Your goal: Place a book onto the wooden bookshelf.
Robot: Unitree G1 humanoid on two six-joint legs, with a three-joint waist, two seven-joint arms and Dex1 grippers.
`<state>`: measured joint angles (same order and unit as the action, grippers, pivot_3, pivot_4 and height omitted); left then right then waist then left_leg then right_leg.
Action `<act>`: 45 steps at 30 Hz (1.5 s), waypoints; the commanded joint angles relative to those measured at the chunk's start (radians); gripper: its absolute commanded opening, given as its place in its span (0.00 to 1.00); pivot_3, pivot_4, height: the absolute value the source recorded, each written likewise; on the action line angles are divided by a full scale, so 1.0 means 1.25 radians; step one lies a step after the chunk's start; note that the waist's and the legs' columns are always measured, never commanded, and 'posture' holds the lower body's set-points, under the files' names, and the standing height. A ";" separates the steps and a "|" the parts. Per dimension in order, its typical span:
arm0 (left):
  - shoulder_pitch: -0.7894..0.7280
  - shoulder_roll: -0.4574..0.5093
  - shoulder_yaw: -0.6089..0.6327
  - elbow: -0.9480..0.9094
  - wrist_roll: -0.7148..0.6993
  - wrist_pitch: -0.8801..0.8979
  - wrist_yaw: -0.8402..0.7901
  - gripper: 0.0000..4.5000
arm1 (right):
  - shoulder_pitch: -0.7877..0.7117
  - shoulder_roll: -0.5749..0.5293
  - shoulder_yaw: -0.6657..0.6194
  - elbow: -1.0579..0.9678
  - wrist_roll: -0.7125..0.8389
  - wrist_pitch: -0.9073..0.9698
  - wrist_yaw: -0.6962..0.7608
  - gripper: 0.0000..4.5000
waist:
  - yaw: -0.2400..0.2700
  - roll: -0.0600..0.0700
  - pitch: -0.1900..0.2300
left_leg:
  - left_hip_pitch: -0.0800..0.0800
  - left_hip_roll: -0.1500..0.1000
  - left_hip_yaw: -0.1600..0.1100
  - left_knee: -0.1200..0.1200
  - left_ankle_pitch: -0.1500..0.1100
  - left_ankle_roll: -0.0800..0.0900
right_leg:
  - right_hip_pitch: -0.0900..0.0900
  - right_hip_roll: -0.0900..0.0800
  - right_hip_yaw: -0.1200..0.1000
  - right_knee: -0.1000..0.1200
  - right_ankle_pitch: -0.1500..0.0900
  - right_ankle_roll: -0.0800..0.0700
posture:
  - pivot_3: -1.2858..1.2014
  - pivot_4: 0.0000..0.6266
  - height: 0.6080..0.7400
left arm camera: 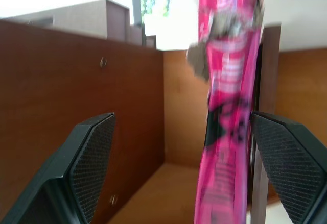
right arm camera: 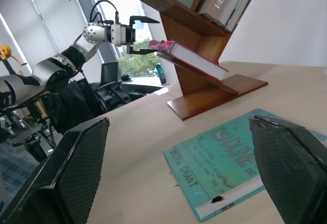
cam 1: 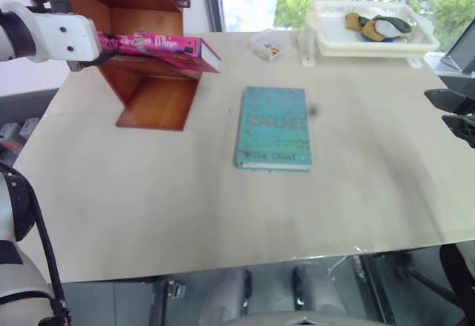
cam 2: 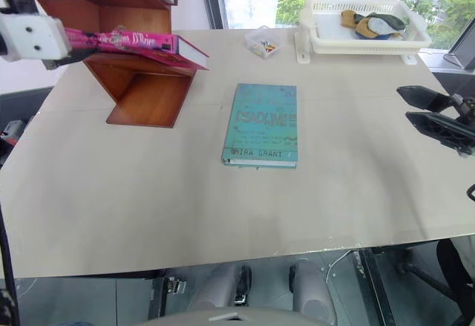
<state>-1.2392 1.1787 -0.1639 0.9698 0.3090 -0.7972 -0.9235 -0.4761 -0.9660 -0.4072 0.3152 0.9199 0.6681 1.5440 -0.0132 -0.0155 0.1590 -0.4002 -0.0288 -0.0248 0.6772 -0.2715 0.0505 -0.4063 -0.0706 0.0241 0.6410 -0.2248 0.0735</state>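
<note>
bookshelf (cam 1: 152, 81) top cut off; pink book (cam 1: 159, 45) lies on its slanted board, between the open left hand's (right arm camera: 137, 35) fingers, ungripped.

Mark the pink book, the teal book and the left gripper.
pink book (cam 1: 159, 44): left eye view, on its cover.
teal book (cam 2: 263, 124): right eye view, middle of its cover.
left gripper (right arm camera: 137, 34): right wrist view, midway between its open fingertips.

White, rounded casing covers the left arm's wrist, with silver and black joint segments, a looping black cable, and left gripper (right arm camera: 137, 35) fingers (left arm camera: 89, 168) faced with black textured pads
</note>
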 commanded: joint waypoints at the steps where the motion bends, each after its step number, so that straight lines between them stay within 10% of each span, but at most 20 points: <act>1: 0.013 0.039 0.038 -0.053 -0.048 0.033 -0.044 1.00 | 0.000 -0.022 -0.030 -0.009 0.011 -0.003 0.056 1.00 | 0.000 0.000 0.000 | 0.000 0.000 0.000 0.000 0.000 0.000 | 0.000 0.000 0.000 0.000 0.000 0.000 | 0.52 0.24 1.00; 24: 0.020 0.056 0.120 -0.175 -0.189 0.181 -0.162 1.00 | 0.029 0.002 -0.039 -0.031 0.023 -0.017 0.041 1.00 | 0.000 0.000 0.000 | 0.000 0.000 0.000 0.001 0.000 0.000 | 0.000 0.000 0.000 0.000 0.000 0.000 | 0.52 0.24 1.00; 33: 0.009 -0.010 0.194 -0.320 -0.411 0.388 -0.280 1.00 | 0.059 -0.001 -0.058 -0.054 0.029 -0.013 0.034 1.00 | 0.000 0.000 0.000 | -0.001 0.000 0.000 0.003 0.000 0.000 | 0.000 0.000 0.000 0.001 0.000 0.000 | 0.52 0.24 1.00; 39: 0.227 -0.053 0.316 -0.651 -0.669 0.787 -0.232 1.00 | 0.108 -0.037 -0.083 -0.056 0.011 -0.008 0.038 1.00 | -0.001 0.001 0.000 | -0.001 0.003 0.000 0.004 0.000 0.000 | 0.000 0.001 0.000 0.001 0.000 0.000 | 0.52 0.24 1.00; 45: 0.713 -0.094 0.454 -1.027 -0.804 1.088 -0.119 1.00 | 0.240 -0.064 -0.117 -0.067 -0.025 -0.028 0.045 1.00 | -0.003 0.004 -0.002 | 0.002 0.004 0.001 0.002 0.000 0.000 | 0.001 0.001 0.002 0.000 0.000 0.000 | 0.52 0.24 1.00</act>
<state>-0.3563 1.0507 0.3240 -0.2123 -0.6399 0.4973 -1.1050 -0.1768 -1.0274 -0.5037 0.2565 0.8849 0.6464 1.5462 -0.0164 -0.0106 0.1568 -0.3979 -0.0233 -0.0234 0.6802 -0.2719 0.0506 -0.4050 -0.0701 0.0268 0.6420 -0.2249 0.0730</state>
